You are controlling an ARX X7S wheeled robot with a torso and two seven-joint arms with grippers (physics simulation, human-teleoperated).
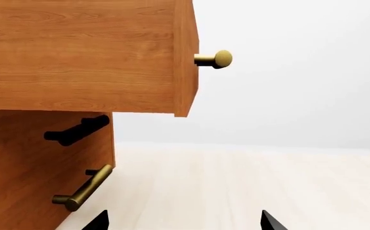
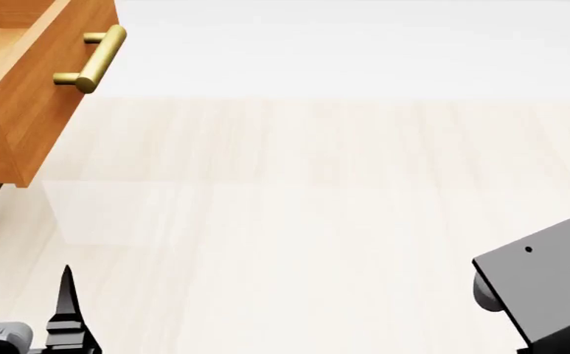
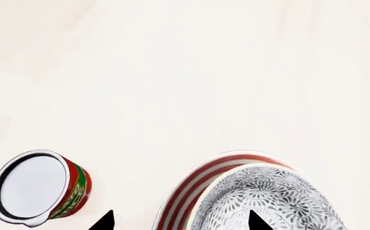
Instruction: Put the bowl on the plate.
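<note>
The bowl (image 3: 271, 201) sits over the plate (image 3: 188, 191) between the right gripper's (image 3: 179, 220) spread tips (can (image 3: 41, 187) beside). Left gripper (image 1: 183, 221) open, holding nothing.

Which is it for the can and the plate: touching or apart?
Apart. The right wrist view shows bare surface between the can and the plate.

We saw a cabinet (image 1: 76, 52) of warm, grained wood with brushed brass handles (image 1: 83, 189) and one matt black handle (image 1: 76, 131). The table (image 3: 185, 72) looked like pale, smooth wood. The bowl (image 3: 268, 201) and plate (image 3: 191, 184) seemed glazed ceramic; the can (image 3: 35, 187) had a glossy label.
</note>
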